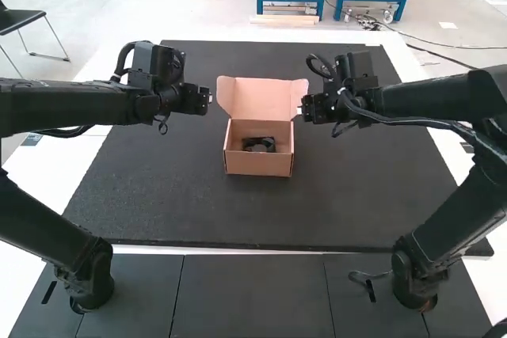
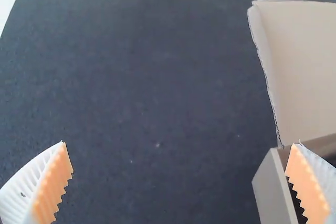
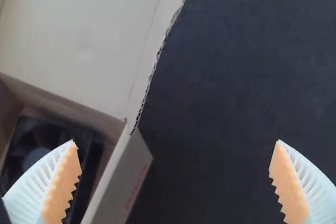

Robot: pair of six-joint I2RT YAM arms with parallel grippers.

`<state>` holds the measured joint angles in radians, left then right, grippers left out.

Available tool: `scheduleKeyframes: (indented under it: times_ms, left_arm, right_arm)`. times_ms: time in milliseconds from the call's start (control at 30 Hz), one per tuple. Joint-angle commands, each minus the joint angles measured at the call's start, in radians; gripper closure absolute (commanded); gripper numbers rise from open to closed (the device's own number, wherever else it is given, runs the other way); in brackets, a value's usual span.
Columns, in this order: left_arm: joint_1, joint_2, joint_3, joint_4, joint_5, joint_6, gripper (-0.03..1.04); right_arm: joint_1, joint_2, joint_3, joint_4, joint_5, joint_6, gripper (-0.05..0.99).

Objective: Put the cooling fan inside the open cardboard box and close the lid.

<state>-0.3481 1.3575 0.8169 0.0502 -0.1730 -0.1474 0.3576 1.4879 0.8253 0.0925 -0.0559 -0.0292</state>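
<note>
- Cooling fan sits inside the cardboard box, between and below both grippers.
- Lid stands upright; closing it is what's left.
- Left gripper and right gripper: fingers spread, empty, flanking the lid.

A black mat (lightly speckled) covers the white table.

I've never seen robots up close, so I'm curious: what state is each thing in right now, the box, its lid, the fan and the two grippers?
cardboard box: open, upright on the black mat.
lid: raised, standing up behind the opening.
cooling fan: lying inside the box.
left gripper: open, holding nothing, beside the lid's left edge.
right gripper: open, holding nothing, beside the lid's right edge.
</note>
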Motion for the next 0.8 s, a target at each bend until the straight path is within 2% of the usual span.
scheduleKeyframes:
  times_ms: [0,300,533,767]
  left_arm:
    - [0.02,0.011,0.01,0.025,-0.026,-0.007,0.05]
    - [0.046,0.081,0.007,0.108,-0.031,0.0,0.05]
    - [0.044,0.164,0.033,0.169,-0.029,0.002,0.05]
    - [0.044,0.232,0.084,0.191,-0.029,0.002,0.05]
  right_arm:
    - [-0.011,0.029,0.064,0.012,-0.009,0.017,0.12]
    - [-0.011,0.087,0.149,0.012,-0.004,0.017,0.12]
    - [-0.011,0.117,0.179,0.012,-0.002,0.028,0.12]
    - [-0.016,0.144,0.195,0.012,-0.002,0.04,0.12]
